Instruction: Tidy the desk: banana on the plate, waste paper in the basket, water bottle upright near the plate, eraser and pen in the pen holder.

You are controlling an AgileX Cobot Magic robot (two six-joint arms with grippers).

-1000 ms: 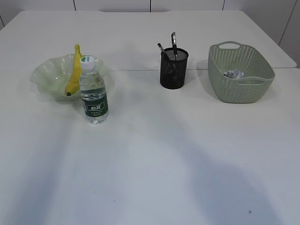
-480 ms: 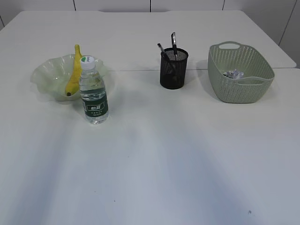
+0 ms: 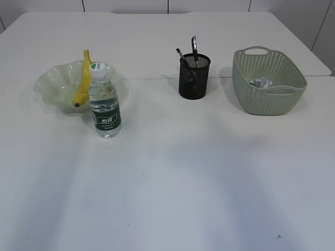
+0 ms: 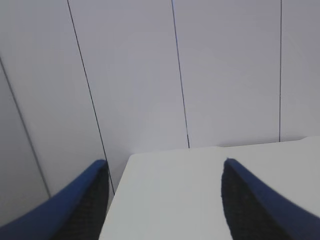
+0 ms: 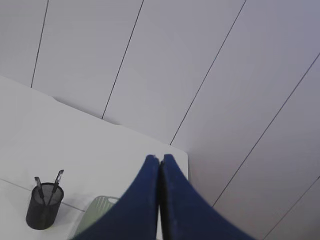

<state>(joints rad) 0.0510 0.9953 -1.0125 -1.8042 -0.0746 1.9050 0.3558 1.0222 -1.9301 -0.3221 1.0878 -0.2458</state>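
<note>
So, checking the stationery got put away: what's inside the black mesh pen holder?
Two pens stick up out of the pen holder. The eraser cannot be made out; the dark mesh hides the bottom.

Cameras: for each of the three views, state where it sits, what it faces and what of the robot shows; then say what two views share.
Exterior view: raised in front, looking down at a slant over the table; no robot part shows.
Left wrist view: on the left arm, facing the wall panels and a table edge; open left gripper frames it.
Right wrist view: high on the right arm, facing wall and table; shut right gripper in the centre.
Shared: the exterior and right wrist views both show the pen holder.
</note>
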